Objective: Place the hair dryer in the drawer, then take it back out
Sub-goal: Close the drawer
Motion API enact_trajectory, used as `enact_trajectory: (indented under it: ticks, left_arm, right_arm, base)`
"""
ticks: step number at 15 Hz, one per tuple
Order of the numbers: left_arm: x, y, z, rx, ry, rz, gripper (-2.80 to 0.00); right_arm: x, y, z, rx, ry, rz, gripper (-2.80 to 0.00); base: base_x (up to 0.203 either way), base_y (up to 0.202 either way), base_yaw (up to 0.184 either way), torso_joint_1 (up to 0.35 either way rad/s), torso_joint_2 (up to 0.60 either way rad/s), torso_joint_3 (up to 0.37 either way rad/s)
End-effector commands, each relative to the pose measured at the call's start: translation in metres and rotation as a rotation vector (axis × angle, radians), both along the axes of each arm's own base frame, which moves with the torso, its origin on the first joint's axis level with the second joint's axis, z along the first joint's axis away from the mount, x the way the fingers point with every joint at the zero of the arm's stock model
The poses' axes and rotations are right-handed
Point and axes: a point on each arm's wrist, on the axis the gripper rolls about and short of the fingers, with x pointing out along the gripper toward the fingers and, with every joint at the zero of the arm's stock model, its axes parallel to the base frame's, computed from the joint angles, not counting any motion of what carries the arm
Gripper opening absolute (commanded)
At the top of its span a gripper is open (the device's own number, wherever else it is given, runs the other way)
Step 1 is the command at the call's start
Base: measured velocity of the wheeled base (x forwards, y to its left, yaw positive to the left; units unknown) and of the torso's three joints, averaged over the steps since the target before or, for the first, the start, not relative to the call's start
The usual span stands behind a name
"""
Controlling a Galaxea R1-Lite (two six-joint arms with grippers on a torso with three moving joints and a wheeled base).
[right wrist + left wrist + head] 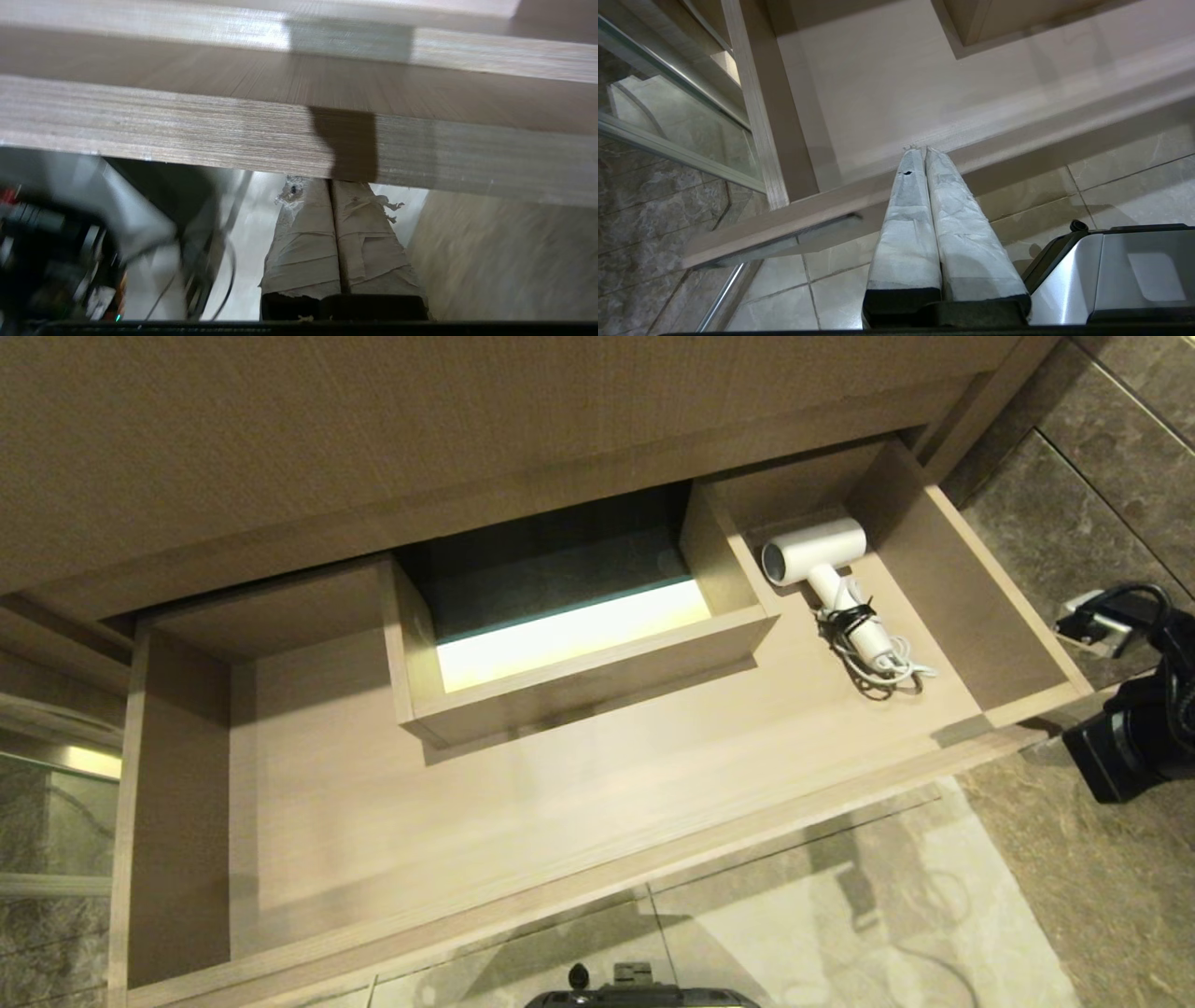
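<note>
Nearest you, at the bottom edge of the head view, only the top of the robot's own base shows; neither set of fingers appears there. Your left gripper is parked low with its taped fingers pressed together and holding nothing, hanging over the tiled floor just short of the drawer's front edge.

Your right gripper is likewise closed and empty, its wrapped fingertips sitting close under the wood-grain front rail of the drawer. In the head view the dark bulk of the right arm shows at the right edge of the frame, outside the drawer's right corner.

Further in, the drawer stands pulled wide open, filling the middle of the frame, with a boxed cut-out in its centre. Beyond and to the right of that box, in the upper right of the frame, the hair dryer lies on the drawer floor, barrel towards the back, handle and bundled cord trailing towards you, well apart from both grippers.

So the first half looks finished: the dryer is in and released. What's left, as I judge it, is closing the drawer. You'll need to push the drawer's front in until it is shut.
</note>
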Motion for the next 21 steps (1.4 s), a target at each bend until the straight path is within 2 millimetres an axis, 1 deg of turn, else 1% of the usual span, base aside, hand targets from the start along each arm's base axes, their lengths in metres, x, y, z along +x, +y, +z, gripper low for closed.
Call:
enact_trajectory:
  ticks: [1, 3, 5, 6, 7, 9, 11, 13, 17, 21]
  left_arm:
    - [0.0, 0.0, -0.001, -0.001, 0.002, 0.0, -2.8]
    - [0.0, 0.0, -0.001, 0.001, 0.002, 0.0, -2.8]
    - [0.0, 0.0, -0.001, 0.001, 0.002, 0.0, -2.8]
    - [0.0, 0.0, -0.001, 0.001, 0.002, 0.0, -2.8]
    - [0.0, 0.0, 0.0, 0.001, 0.002, 0.0, -2.8]
    - [0.0, 0.0, -0.001, 0.001, 0.002, 0.0, -2.8]
    - [0.0, 0.0, -0.001, 0.0, 0.002, -0.001, -2.8]
    - [0.0, 0.0, -0.001, 0.001, 0.002, 0.0, -2.8]
    - [0.0, 0.0, -0.001, 0.001, 0.002, 0.0, -2.8]
    - [0.0, 0.0, -0.001, 0.001, 0.002, 0.0, -2.8]
  right_arm:
    - [0.014, 0.0, 0.012, 0.01, -0.142, 0.0, -2.8]
    - [0.027, 0.0, 0.03, 0.046, -0.319, -0.014, -2.8]
    - [0.045, -0.001, 0.049, 0.071, -0.448, -0.025, -2.8]
    - [0.049, -0.001, 0.053, 0.096, -0.467, -0.042, -2.8]
    - [0.045, -0.002, 0.051, 0.095, -0.445, -0.05, -2.8]
    - [0.023, -0.003, 0.046, 0.092, -0.369, -0.059, -2.8]
    - [-0.003, -0.003, 0.038, 0.091, -0.296, -0.063, -2.8]
    - [-0.031, -0.001, 0.029, 0.09, -0.267, -0.059, -2.8]
    - [-0.07, 0.002, 0.023, 0.054, -0.296, -0.023, -2.8]
    - [-0.106, 0.003, 0.014, 0.06, -0.347, -0.03, -2.8]
  base:
    - [0.0, 0.0, 0.0, 0.0, 0.0, 0.0]
    - [0.0, 0.0, 0.0, 0.0, 0.0, 0.0]
    - [0.0, 0.0, 0.0, 0.0, 0.0, 0.0]
    - [0.0, 0.0, 0.0, 0.0, 0.0, 0.0]
    - [0.0, 0.0, 0.0, 0.0, 0.0, 0.0]
    - [0.0, 0.0, 0.0, 0.0, 0.0, 0.0]
    - [0.0, 0.0, 0.0, 0.0, 0.0, 0.0]
    - [0.0, 0.0, 0.0, 0.0, 0.0, 0.0]
    - [0.0, 0.0, 0.0, 0.0, 0.0, 0.0]
    - [0.0, 0.0, 0.0, 0.0, 0.0, 0.0]
